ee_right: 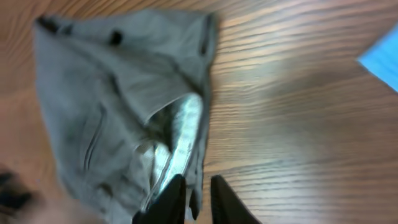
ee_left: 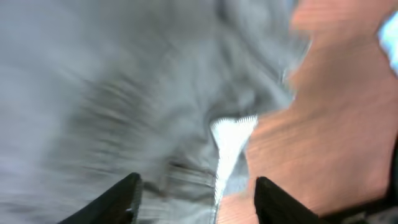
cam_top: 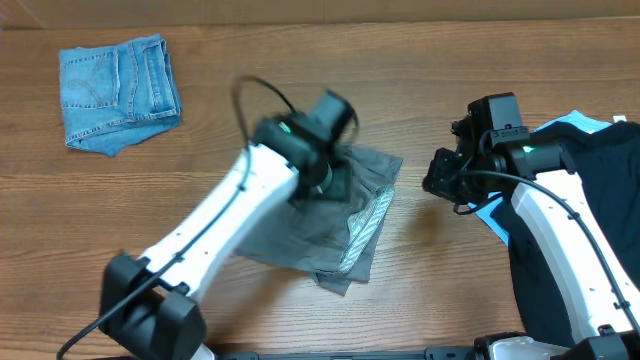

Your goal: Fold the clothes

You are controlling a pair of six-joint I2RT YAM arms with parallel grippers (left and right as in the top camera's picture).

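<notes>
Three garment groups are laid on the wooden table [cam_top: 420,70]: grey shorts [cam_top: 345,225] mid-table, folded denim [cam_top: 118,92] far-left, black garment [cam_top: 580,230] right. Left gripper [ee_left: 196,199] is spread above the grey cloth; right gripper [ee_right: 194,199] is nearly pinched together, holding nothing.

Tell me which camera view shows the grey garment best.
The right wrist view: the grey garment lies sharp and unobstructed. Overhead, the left arm covers part of it. The left wrist view shows it too close and blurred.
</notes>
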